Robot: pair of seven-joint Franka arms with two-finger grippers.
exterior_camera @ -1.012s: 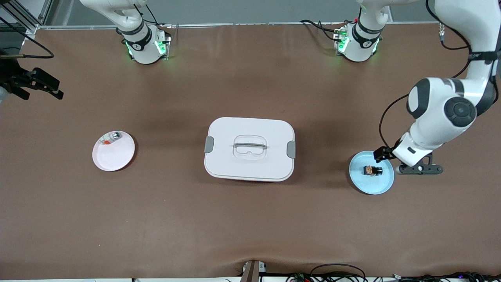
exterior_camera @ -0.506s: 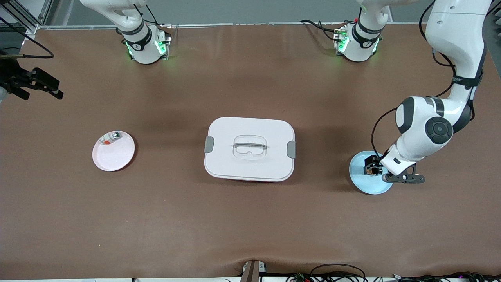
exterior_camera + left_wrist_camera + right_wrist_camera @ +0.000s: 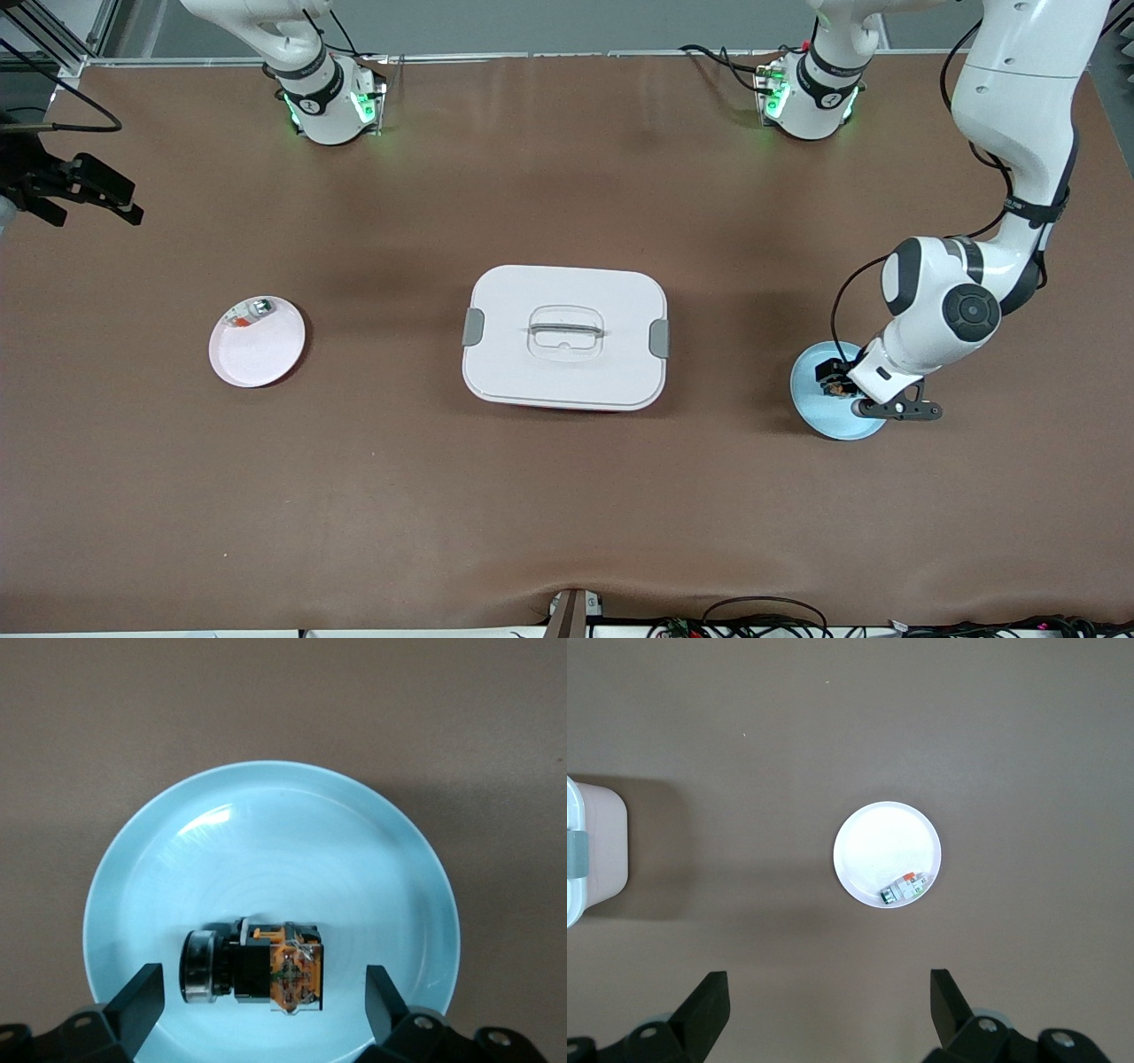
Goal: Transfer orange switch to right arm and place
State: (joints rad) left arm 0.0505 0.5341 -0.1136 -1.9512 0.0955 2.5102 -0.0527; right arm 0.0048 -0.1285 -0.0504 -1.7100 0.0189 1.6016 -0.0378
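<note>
Brown desk (image 3: 567,496): left gripper (image 3: 261,992), jaws wide, straddles orange switch (image 3: 257,963) on blue plate (image 3: 266,797); centre before closing. Right gripper (image 3: 828,997) waits, wide.

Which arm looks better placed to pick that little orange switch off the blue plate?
The left. Its left gripper is open over the blue plate, fingers either side of the orange switch. The right gripper waits high above the pink plate.
</note>
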